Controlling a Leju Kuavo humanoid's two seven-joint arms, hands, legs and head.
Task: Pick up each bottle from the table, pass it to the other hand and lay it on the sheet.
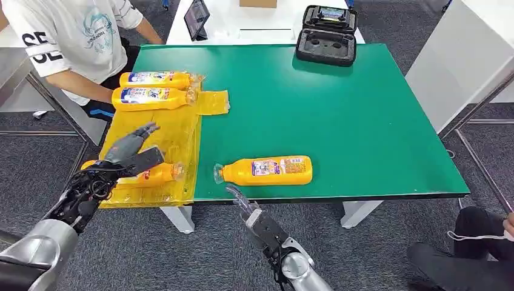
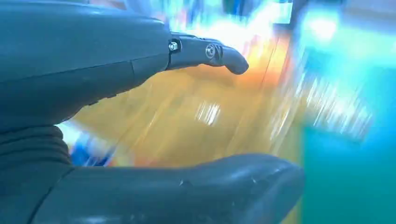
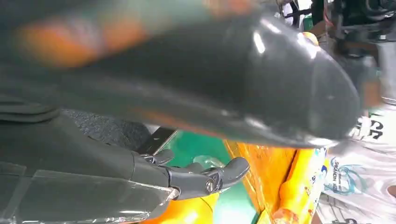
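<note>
Since the bottle (image 1: 267, 170) at lower centre looks rigid, slick and full, grab mid-body; right hand (image 1: 242, 203) open, empty, left hand (image 1: 130, 148) spread over the sheet (image 1: 182, 136).

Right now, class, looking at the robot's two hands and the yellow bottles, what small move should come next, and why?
Probably the right hand, open just off the near edge, should reach forward to the yellow plastic bottle lying alone on the green table. Three bottles already lie on the yellow plastic sheet, and the left hand hovers open over the nearest one.
</note>
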